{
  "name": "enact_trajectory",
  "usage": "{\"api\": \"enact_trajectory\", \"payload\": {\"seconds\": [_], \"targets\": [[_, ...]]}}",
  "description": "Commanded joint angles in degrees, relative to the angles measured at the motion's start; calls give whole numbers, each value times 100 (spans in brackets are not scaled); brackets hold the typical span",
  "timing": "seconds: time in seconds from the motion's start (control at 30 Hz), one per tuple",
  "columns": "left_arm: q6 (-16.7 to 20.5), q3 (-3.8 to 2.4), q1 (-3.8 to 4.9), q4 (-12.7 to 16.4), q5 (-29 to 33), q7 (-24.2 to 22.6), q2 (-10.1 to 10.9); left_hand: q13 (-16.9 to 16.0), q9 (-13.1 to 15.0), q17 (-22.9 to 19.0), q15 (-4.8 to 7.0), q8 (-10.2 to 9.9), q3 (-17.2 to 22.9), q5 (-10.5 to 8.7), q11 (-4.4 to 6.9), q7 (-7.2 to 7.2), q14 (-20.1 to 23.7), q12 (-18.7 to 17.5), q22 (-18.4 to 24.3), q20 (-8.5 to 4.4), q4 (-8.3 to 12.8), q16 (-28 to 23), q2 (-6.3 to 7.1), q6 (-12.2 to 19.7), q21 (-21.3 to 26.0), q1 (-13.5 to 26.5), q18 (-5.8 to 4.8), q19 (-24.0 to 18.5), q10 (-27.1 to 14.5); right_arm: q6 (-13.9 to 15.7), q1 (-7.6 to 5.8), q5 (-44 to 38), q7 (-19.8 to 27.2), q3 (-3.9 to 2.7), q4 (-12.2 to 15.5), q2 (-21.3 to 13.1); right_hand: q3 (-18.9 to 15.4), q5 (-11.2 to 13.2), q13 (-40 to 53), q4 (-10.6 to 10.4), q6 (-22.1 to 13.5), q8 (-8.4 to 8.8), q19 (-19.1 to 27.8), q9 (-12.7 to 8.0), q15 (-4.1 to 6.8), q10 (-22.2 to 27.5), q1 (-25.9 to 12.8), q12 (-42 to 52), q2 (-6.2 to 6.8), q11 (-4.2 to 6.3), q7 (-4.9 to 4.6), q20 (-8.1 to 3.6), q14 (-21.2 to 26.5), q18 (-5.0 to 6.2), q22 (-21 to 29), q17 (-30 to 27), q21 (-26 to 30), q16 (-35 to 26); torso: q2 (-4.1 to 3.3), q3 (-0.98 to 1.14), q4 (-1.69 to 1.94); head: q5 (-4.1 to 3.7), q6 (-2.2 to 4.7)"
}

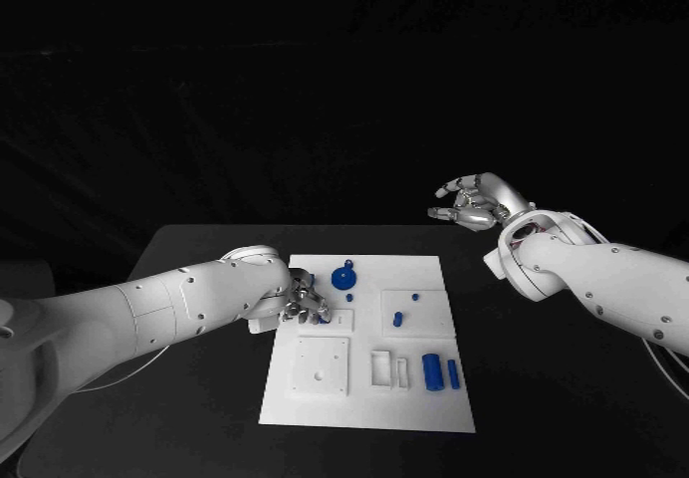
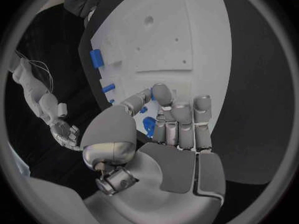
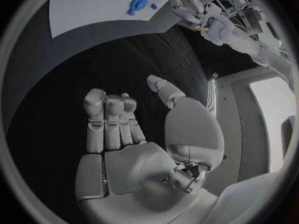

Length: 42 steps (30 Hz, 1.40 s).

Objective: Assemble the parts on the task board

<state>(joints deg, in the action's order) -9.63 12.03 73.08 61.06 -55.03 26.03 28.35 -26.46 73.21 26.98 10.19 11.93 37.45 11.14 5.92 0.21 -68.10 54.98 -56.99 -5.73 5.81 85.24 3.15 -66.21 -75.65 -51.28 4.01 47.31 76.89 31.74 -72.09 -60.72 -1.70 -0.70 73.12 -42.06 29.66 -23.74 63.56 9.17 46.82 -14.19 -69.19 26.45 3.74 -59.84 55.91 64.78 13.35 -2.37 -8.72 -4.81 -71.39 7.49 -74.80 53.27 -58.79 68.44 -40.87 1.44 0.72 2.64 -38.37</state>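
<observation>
The left hand [image 1: 305,304] sits low at the board's [image 1: 366,398] left edge, fingers curled around a small blue part [image 2: 149,127]. The right hand [image 1: 471,204] hangs off beyond the board's far right corner, fingers loosely spread, holding nothing. 2 blue cylinders [image 1: 441,372] lie near the board's front right.

Overhead head view; two close wrist views
</observation>
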Motion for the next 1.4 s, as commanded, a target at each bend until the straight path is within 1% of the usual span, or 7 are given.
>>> {"api": "enact_trajectory", "payload": {"seconds": [0.03,0.13,0.23,0.77,0.8,0.83,1.4], "targets": [[40,6,-6,4,2,-23,-48,9,-13,7,184,-18,746,445,14,5,-148,29,13,-969,752,11,-206,-56,-34,-129,47,45,19,-58,3,-22,36,-3,6,6,-44,-22,-8,-4,28,-10,-7,-8,14,47,-17,19,-35,-11,-31,-10,-31,751,-7,-3,38,-29,0,2,-4,-1,2],[81,6,-7,-4,-13,-33,-62,11,-20,10,184,-13,719,435,19,-3,-166,35,29,-969,714,15,-179,-136,-40,-68,50,53,50,-60,3,-22,36,-3,8,5,-44,-22,-9,-5,28,-10,-7,-8,14,47,-17,19,-36,-11,-31,-10,-31,751,-7,-3,39,-29,-4,2,-4,-2,-1],[162,7,-7,-1,-52,-56,-67,2,-27,20,179,-4,691,315,13,-11,-207,59,56,-974,630,30,-126,-273,-51,-10,64,73,152,-57,3,-22,34,-3,13,-1,-45,-22,-9,-5,28,-10,-7,-9,14,47,-17,20,-35,-11,-31,-9,-31,751,-7,-3,39,-29,-4,1,-4,-1,2],[232,7,-7,17,-64,-110,-89,-52,-14,77,187,2,616,45,29,-48,-302,91,112,-952,468,101,5,-495,25,94,71,203,327,-57,3,-22,34,-3,25,-10,-45,-22,-12,-6,28,-11,-7,-9,14,49,-18,22,-35,-11,-31,-9,-31,751,-8,-3,41,-30,0,2,-4,-3,2],[237,7,-7,19,-66,-110,-89,-99,16,104,182,-13,196,448,29,-51,-295,104,89,-944,663,123,-180,-513,12,242,75,206,322,-57,3,-22,34,-3,25,-11,-45,-22,-13,-6,28,-11,-7,-9,14,49,-18,22,-35,-11,-31,-9,-31,751,-9,-3,41,-30,0,0,-4,-3,-1],[232,7,-7,19,-66,-112,-87,-122,22,111,190,-35,28,546,34,-49,-288,98,89,-940,754,118,-239,-522,34,257,84,200,317,-58,3,-22,33,-3,25,-13,-45,-22,-13,-6,28,-11,-7,-9,13,49,-18,22,-35,-11,-31,-9,-31,751,-9,-3,41,-30,0,-1,-4,-2,1],[172,9,-9,-46,-121,-105,-139,-160,28,126,196,-53,-50,605,37,-60,-296,102,88,-933,830,122,-296,-560,56,200,91,210,326,-58,3,-23,36,-3,25,-16,-46,-22,-18,-8,29,-11,-8,-10,14,51,-19,25,-35,-11,-31,-9,-30,751,-11,-3,43,-31,-1,-5,-2,-2,3]]}}
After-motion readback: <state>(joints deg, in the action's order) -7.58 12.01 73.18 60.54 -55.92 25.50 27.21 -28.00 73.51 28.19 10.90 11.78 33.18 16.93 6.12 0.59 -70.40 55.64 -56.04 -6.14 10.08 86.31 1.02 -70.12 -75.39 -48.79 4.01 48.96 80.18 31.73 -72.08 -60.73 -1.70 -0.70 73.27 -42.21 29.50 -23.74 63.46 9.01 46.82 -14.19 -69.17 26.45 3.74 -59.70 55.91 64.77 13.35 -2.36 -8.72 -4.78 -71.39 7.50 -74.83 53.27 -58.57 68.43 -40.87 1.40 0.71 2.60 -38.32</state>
